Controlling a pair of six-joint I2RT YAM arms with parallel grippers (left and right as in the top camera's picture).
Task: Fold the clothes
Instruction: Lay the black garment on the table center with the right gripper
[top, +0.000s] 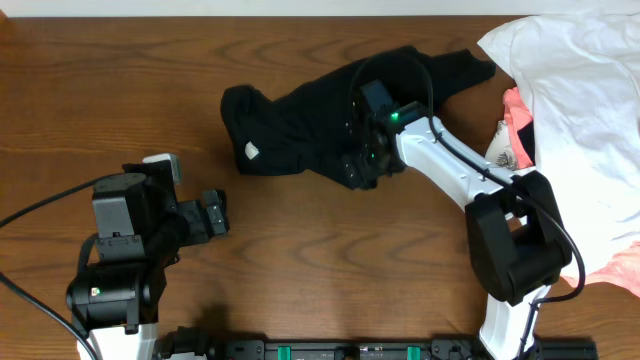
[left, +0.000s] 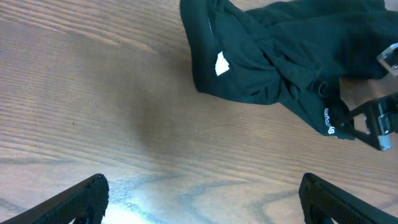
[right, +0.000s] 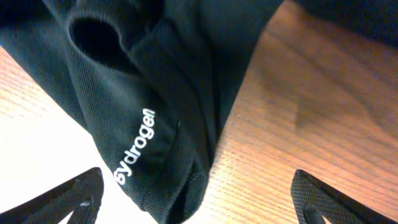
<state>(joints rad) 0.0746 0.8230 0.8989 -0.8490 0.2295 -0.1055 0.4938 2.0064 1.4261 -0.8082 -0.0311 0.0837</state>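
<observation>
On the wooden table (top: 300, 280) lies the black garment (top: 300, 125), crumpled. The right gripper (right: 199, 202) hangs over the garment's near edge with jaws wide apart. The left gripper (left: 205, 202) gapes empty, near-left of the garment.

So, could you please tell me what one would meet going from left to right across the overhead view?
left gripper → black garment → white garment

Crumpled black garment (left: 267, 56), bare wooden table (left: 93, 93)
</observation>
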